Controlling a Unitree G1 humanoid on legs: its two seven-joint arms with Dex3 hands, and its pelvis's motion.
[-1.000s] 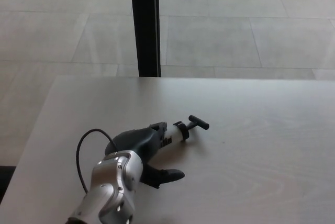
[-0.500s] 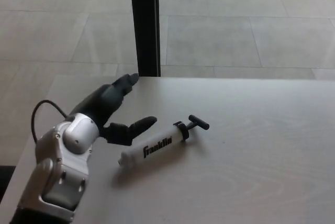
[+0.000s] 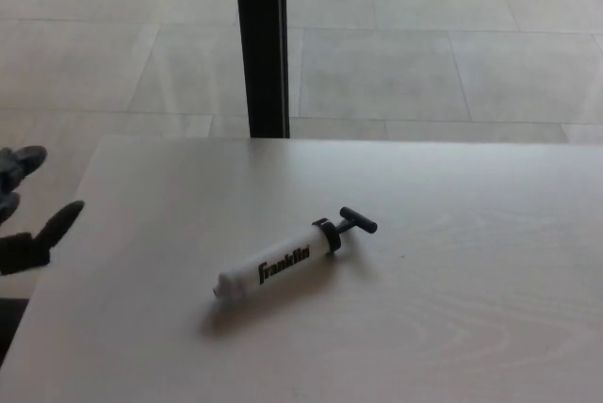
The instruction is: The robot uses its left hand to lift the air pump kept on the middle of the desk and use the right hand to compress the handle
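Air pump (image 3: 287, 263): lies flat mid-surface (image 3: 471, 328), handle (image 3: 357, 220) toward 2 o'clock.
Left robot hand (image 3: 26, 215): at 9 o'clock, fingers spread, empty.

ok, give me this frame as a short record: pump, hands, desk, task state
pump: white air pump with black lettering, lying on its side near the middle of the desk
handle: black T-handle at the far-right end, untouched
left hand: left hand at the picture's left edge, off the desk's left side, fingers apart, holding nothing, well clear of the pump
right hand: not in view
desk: pale wood desk, only the pump on it
background: tiled floor, dark vertical post behind the desk
task state: pump not lifted, handle not compressed
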